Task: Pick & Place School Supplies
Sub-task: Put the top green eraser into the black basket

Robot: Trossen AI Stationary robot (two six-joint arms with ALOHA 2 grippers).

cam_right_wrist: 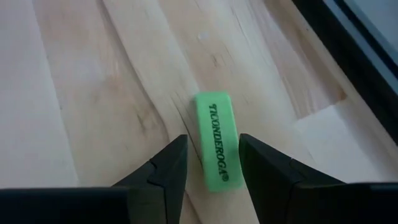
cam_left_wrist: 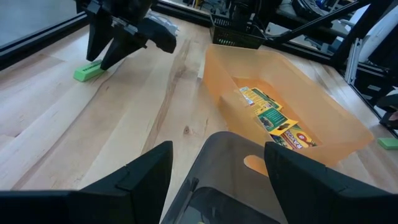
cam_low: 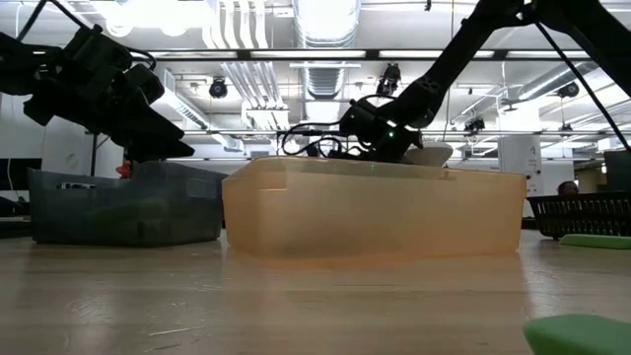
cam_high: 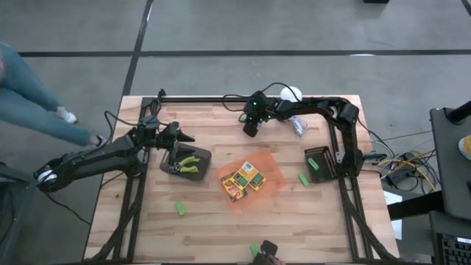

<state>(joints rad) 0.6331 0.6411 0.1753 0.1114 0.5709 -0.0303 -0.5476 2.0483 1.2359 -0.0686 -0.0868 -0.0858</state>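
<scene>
The eraser [cam_right_wrist: 217, 140] is a small green block with rounded ends and dark lettering along its top; it lies flat on the tabletop [cam_right_wrist: 93, 93] near the back edge, directly ahead of the right gripper [cam_right_wrist: 211, 165] and reaching into the gap between its fingers [cam_right_wrist: 163, 169]. Those fingers are spread somewhat wider than the block and do not yet touch it. It looks light, slightly rubbery and grippy, firm enough not to squash, so a pinch across its two long sides at mid-length should hold it; taken near an end it could swivel. The wood under it is pale, smooth planking with visible grain and a seam, which gives the fingertips a flat surface to come down on. Farther off, the orange tray [cam_high: 274, 177] is thin translucent plastic with low walls and holds yellow-and-green crayon boxes [cam_high: 243, 179], flat printed card that would crush if squeezed hard. Other green erasers [cam_high: 180, 210] lie loose on the wood. The left gripper [cam_left_wrist: 219, 163] hangs over a dark grey bin [cam_high: 168, 165] with its fingers spread wide and nothing between them; inside that bin lies a green-handled tool [cam_high: 193, 162].
</scene>
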